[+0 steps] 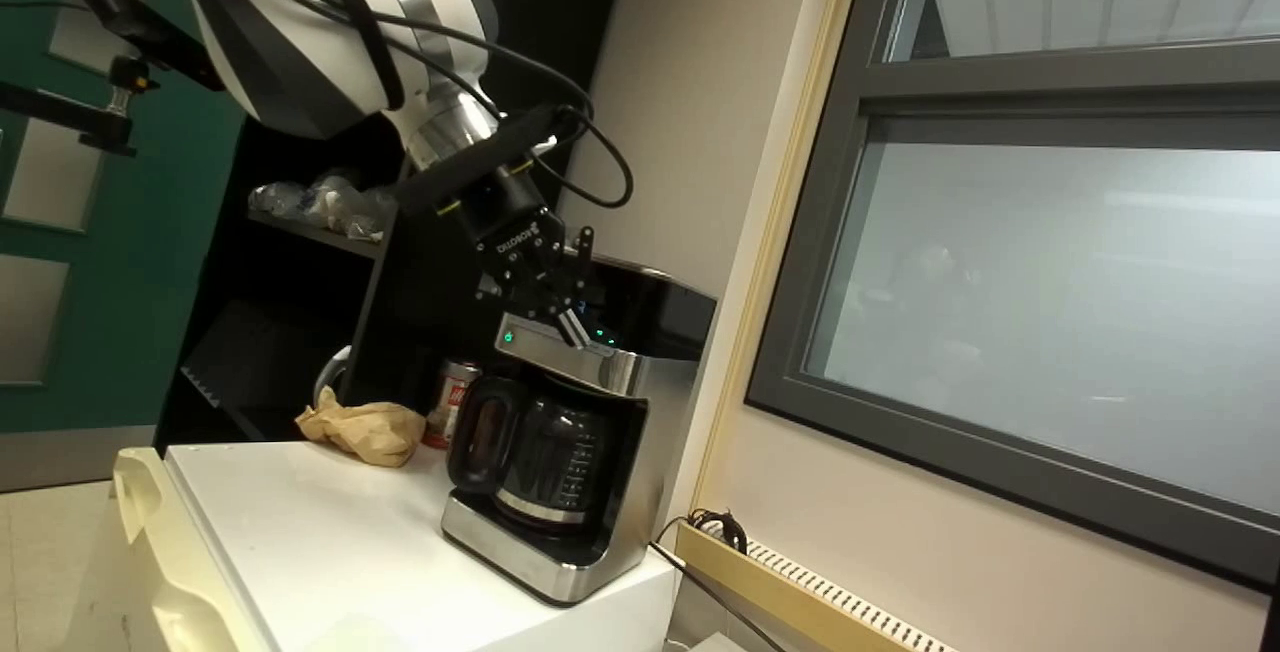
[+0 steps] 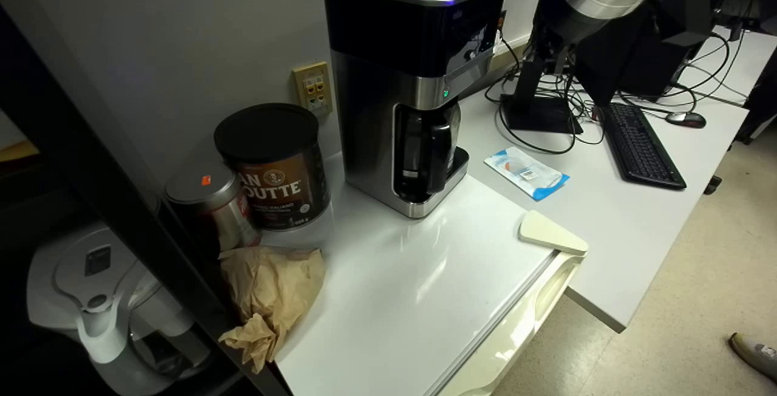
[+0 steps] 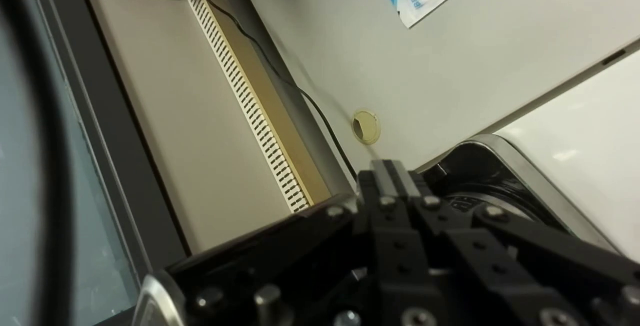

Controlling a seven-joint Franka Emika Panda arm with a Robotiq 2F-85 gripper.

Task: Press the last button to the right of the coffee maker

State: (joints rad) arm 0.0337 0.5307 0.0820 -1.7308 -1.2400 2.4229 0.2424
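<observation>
The black and silver coffee maker stands on the white cabinet top; it also shows in an exterior view, and part of it shows in the wrist view. Its dark glass carafe sits inside. The silver control strip has a green power light at one end and small green lights nearer the other end. My gripper is shut and empty, its fingertips over the strip's right part beside those lights. I cannot tell whether they touch. In the wrist view the fingertips are together; the buttons are hidden there.
A brown paper bag, a red and silver can and a black coffee canister stand beside the machine. A white-blue packet, a monitor stand, cables and a keyboard are on the adjoining desk. A wall and window are behind.
</observation>
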